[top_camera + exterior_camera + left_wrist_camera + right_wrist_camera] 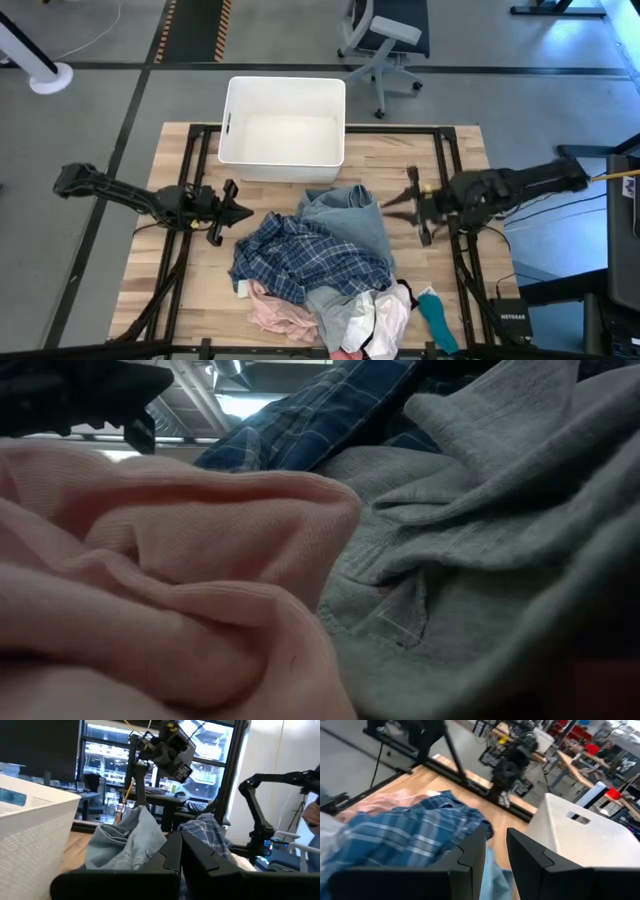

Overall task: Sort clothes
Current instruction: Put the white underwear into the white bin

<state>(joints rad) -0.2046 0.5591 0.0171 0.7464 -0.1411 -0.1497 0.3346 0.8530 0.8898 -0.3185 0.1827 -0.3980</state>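
Note:
The clothes lie in a heap at the table's middle and near edge. A navy-white plaid shirt (305, 255) is beside a light blue denim piece (352, 212). Pink (272, 312), grey (338, 305), white (392, 318) and teal (436, 318) items lie nearer. The low view is filled by the pink cloth (150, 580) and the grey cloth (480, 560). My left gripper (245, 212) (181, 852) is shut and empty, just left of the plaid shirt. My right gripper (385, 207) (496, 855) hovers open by the denim's right edge, with nothing between its fingers.
A white plastic bin (232, 120) stands at the table's far middle, just beyond the denim. Black frame rails (452, 160) run along the tabletop's sides. A small black box (512, 318) lies at the near right corner. An office chair (385, 40) stands beyond the table.

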